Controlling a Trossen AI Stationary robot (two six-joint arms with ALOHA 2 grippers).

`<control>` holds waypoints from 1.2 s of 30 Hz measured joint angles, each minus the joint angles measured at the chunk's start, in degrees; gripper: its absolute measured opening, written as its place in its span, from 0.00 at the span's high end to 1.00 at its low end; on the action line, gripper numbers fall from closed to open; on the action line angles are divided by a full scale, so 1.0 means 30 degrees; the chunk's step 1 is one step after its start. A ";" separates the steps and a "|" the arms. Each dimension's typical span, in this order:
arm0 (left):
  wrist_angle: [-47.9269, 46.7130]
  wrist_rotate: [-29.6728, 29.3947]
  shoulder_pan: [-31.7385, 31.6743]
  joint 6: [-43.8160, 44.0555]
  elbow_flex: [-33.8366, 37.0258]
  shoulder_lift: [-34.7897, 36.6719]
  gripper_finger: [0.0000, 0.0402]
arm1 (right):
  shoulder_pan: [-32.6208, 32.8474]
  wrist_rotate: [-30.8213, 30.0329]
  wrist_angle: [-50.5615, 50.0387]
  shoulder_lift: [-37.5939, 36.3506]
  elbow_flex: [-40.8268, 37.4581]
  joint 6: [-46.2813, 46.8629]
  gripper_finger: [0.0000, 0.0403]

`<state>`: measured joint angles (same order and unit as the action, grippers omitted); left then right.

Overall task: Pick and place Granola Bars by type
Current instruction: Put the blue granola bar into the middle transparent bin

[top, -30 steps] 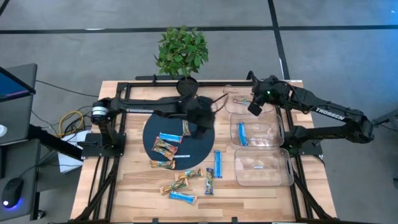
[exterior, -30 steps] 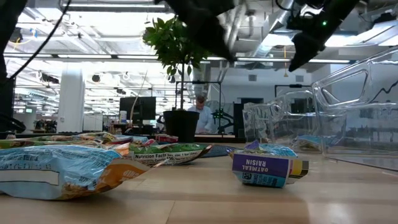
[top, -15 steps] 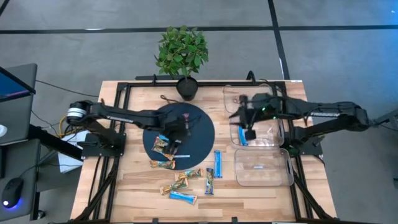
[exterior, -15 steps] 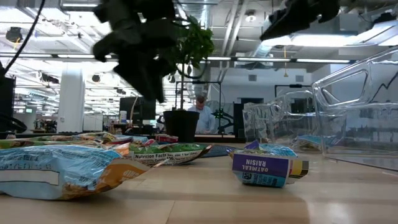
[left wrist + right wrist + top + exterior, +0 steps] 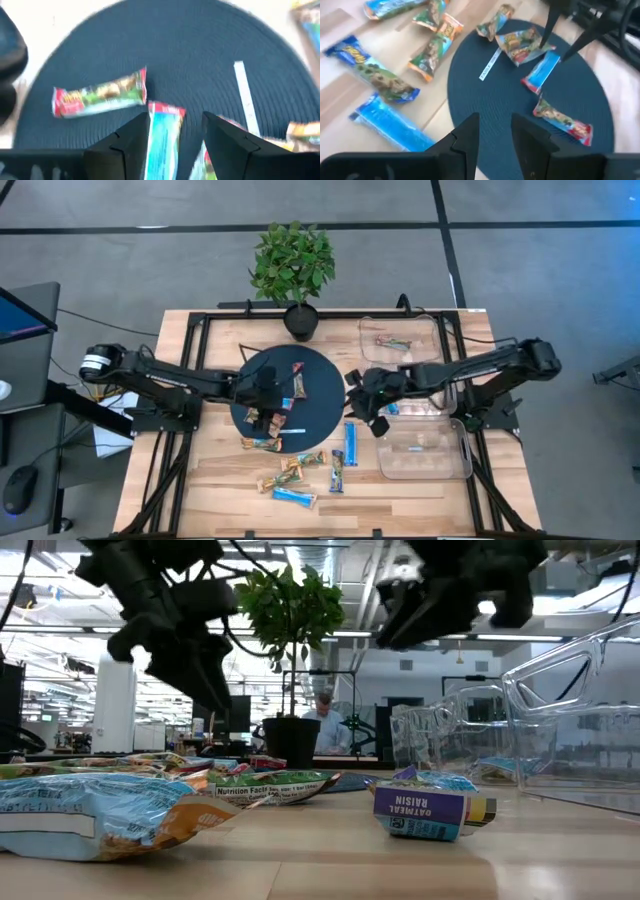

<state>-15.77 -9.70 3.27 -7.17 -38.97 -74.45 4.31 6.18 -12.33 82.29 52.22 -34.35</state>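
Note:
Several granola bars lie on the round dark mat [image 5: 318,408] and on the wood in front of it. My left gripper [image 5: 175,127] is open low over the mat, its fingers standing on either side of the end of a bright blue bar [image 5: 161,137]; I cannot tell whether they touch it. A red-green bar [image 5: 100,95] lies flat just beyond it. My right gripper [image 5: 495,131] is open and empty, hovering between the mat and the clear trays [image 5: 376,416]. A blue bar [image 5: 350,443] lies on the wood below it.
Three clear trays stand in a row at the table's right; the far one [image 5: 428,330] holds a red-green bar [image 5: 393,342], the middle one a blue bar [image 5: 390,408]. A thin white strip [image 5: 245,95] lies on the mat. A potted plant [image 5: 293,265] stands at the far edge.
My left gripper has moved from the mat's far right part toward the left and down, ending over the blue bar. My right gripper has swung from above the far tray toward the near left, past the middle tray, to the gap beside the mat. No bar has moved.

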 joint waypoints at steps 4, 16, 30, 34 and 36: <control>0.0134 -0.0085 0.0000 0.0777 0.0577 -0.0192 0.55 | -0.0145 0.1181 0.0846 0.1178 -0.0003 0.0211 0.74; 0.2873 -0.0285 0.0019 -0.0124 0.1497 -0.0168 0.55 | 0.0616 0.1988 0.0229 0.2058 0.0018 0.0333 0.74; 0.2969 -0.0472 0.0007 -0.0601 0.1497 -0.0168 0.55 | 0.3060 0.1989 0.1266 0.4866 0.2020 -0.0126 0.74; 0.2940 -0.0504 0.0007 -0.0674 0.1497 -0.0168 0.55 | 0.3311 0.1901 0.0875 0.4855 0.2879 -0.0831 0.74; 0.2936 -0.0501 0.0007 -0.0673 0.1497 -0.0168 0.55 | 0.3264 0.1894 0.0512 0.4855 0.3173 -0.1085 0.74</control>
<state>-6.96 -11.20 3.29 -9.19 -34.48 -74.96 14.10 11.86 -10.80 96.86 61.74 -37.61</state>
